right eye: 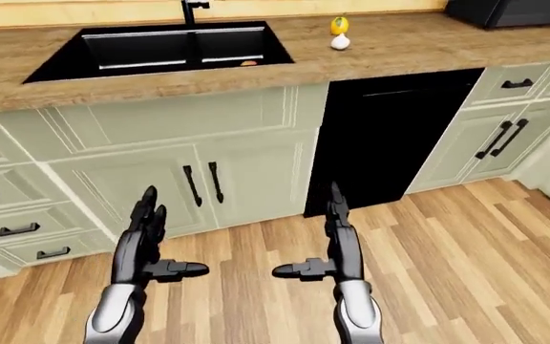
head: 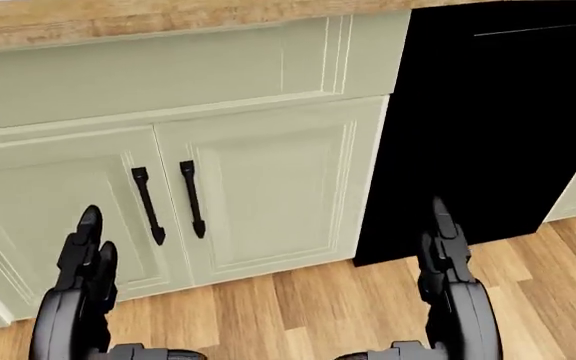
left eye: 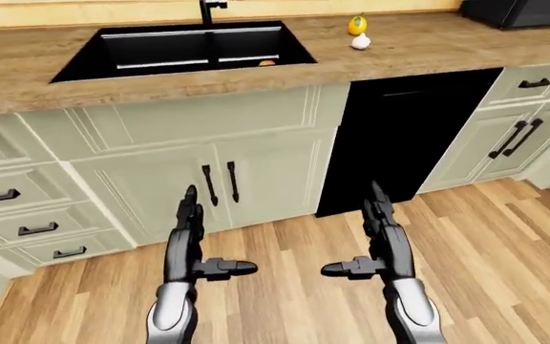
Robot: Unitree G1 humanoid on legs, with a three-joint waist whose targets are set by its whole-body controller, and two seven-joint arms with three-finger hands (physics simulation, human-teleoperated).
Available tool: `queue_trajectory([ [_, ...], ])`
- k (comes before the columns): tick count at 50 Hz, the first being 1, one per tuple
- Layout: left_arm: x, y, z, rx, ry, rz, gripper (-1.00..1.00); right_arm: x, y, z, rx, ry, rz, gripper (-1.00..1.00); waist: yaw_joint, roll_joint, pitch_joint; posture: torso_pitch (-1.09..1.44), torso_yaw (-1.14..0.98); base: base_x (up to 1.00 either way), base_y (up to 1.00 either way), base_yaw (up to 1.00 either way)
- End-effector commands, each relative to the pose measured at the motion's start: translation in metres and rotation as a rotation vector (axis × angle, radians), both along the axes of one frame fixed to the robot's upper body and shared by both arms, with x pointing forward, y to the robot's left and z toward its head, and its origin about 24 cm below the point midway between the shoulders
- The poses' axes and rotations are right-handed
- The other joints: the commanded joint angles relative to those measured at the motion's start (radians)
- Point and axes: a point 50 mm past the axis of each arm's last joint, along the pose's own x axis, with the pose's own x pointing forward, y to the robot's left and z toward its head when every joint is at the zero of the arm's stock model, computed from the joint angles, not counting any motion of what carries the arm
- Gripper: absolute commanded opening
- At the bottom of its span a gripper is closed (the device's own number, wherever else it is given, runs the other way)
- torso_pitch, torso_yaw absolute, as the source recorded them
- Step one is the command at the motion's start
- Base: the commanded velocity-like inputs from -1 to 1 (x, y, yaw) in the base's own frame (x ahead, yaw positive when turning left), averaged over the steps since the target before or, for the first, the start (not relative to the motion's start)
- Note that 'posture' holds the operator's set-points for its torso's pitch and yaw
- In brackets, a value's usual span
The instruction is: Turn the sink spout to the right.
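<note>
A black sink [left eye: 184,49] is set in the wooden counter [left eye: 419,46] at the top of the left-eye view. Only the base of the black spout [left eye: 206,11] shows at the top edge, behind the basin; its direction is cut off. My left hand [left eye: 191,240] and right hand [left eye: 378,236] are both open and empty, fingers straight, thumbs pointing inward. They hang low over the wooden floor, well below and apart from the sink.
Pale green cabinet doors with black handles [left eye: 219,183] stand under the sink. A black dishwasher panel [left eye: 404,136] is to their right. A yellow item [left eye: 356,25] and a white garlic bulb [left eye: 361,43] lie on the counter right of the sink. A small orange thing [left eye: 267,63] lies in the basin.
</note>
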Motion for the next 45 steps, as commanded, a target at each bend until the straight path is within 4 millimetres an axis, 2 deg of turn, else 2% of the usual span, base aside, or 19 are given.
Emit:
queue_trajectory([
  [1, 0.002, -0.005, 0.015, -0.003, -0.081, -0.02, 1.0, 0.002, -0.003, 0.013, -0.008, -0.067, -0.009, 1.0, -0.016, -0.075, -0.015, 0.0, 0.0, 0.0, 0.0, 0.0],
  [2, 0.002, -0.005, 0.014, -0.003, -0.079, -0.021, 1.0, 0.003, -0.002, 0.012, -0.009, -0.065, -0.008, 1.0, -0.021, -0.029, 0.007, 0.0, 0.0, 0.0, 0.0, 0.0],
  [3, 0.003, -0.005, 0.013, -0.003, -0.078, -0.021, 1.0, 0.003, -0.002, 0.012, -0.009, -0.066, -0.006, 1.0, -0.016, -0.017, -0.003, 0.0, 0.0, 0.0, 0.0, 0.0],
  [6, 0.004, -0.004, 0.013, -0.005, -0.076, -0.018, 1.0, 0.004, -0.002, 0.013, -0.003, -0.066, -0.007, 1.0, -0.027, -0.004, -0.024, 0.0, 0.0, 0.0, 0.0, 0.0],
  [11, 0.009, -0.002, 0.012, -0.003, -0.069, -0.011, 1.0, 0.008, -0.007, 0.015, 0.049, -0.07, -0.019, 1.0, -0.04, 0.013, -0.03, 0.0, 0.0, 0.0, 0.0, 0.0],
  [14, 0.021, 0.004, 0.013, -0.019, -0.056, 0.002, 1.0, 0.015, -0.01, 0.023, 0.049, -0.073, -0.025, 1.0, -0.045, 0.017, -0.033, 0.0, 0.0, 0.0, 0.0, 0.0],
  [16, 0.032, 0.007, 0.018, -0.017, -0.051, 0.008, 1.0, 0.026, -0.013, 0.028, 0.04, -0.065, -0.022, 1.0, -0.047, 0.022, -0.034, 0.0, 0.0, 0.0, 0.0, 0.0],
  [21, 0.058, 0.002, 0.047, 0.006, -0.066, -0.028, 1.0, 0.053, -0.024, 0.046, 0.02, -0.045, -0.018, 1.0, -0.054, 0.041, -0.031, 0.0, 0.0, 0.0, 0.0, 0.0],
  [23, 0.069, 0.003, 0.059, 0.017, -0.063, -0.029, 1.0, 0.062, -0.026, 0.058, 0.005, -0.042, -0.011, 1.0, -0.056, 0.058, -0.033, 0.0, 0.0, 0.0, 0.0, 0.0],
  [24, 0.075, 0.004, 0.066, 0.021, -0.059, -0.03, 1.0, 0.067, -0.027, 0.065, 0.0, -0.044, -0.008, 1.0, -0.056, 0.074, -0.037, 0.0, 0.0, 0.0, 0.0, 0.0],
  [25, 0.078, 0.004, 0.069, 0.024, -0.057, -0.029, 1.0, 0.07, -0.028, 0.068, -0.002, -0.045, -0.007, 1.0, -0.056, 0.099, -0.046, 0.0, 0.0, 0.0, 0.0, 0.0],
  [26, 0.084, 0.004, 0.077, 0.032, -0.058, -0.028, 1.0, 0.076, -0.031, 0.075, -0.012, -0.046, -0.009, 1.0, -0.058, 0.11, -0.05, 0.0, 0.0, 0.0, 0.0, 0.0],
  [27, 0.091, 0.005, 0.085, 0.043, -0.064, -0.024, 1.0, 0.082, -0.033, 0.081, -0.013, -0.045, -0.008, 1.0, -0.05, 0.077, -0.044, 0.0, 0.0, 0.0, 0.0, 0.0],
  [30, 0.109, 0.006, 0.105, 0.045, -0.074, -0.026, 1.0, 0.098, -0.039, 0.097, -0.016, -0.048, -0.008, 1.0, -0.04, 0.068, -0.062, 0.0, 0.0, 0.0, 0.0, 0.0],
  [33, 0.127, 0.004, 0.127, 0.065, -0.086, -0.029, 1.0, 0.113, -0.045, 0.116, -0.033, -0.051, -0.012, 1.0, -0.032, 0.049, -0.063, 0.0, 0.0, 0.0, 0.0, 0.0],
  [41, 0.164, 0.002, 0.158, 0.08, -0.078, -0.017, 1.0, 0.148, -0.053, 0.162, -0.061, -0.057, 0.0, 1.0, -0.022, 0.046, -0.07, 0.0, 0.0, 0.0, 0.0, 0.0],
  [45, 0.174, 0.005, 0.171, 0.083, -0.075, -0.004, 1.0, 0.164, -0.05, 0.177, -0.09, -0.033, 0.022, 1.0, -0.023, 0.048, -0.072, 0.0, 0.0, 0.0, 0.0, 0.0],
])
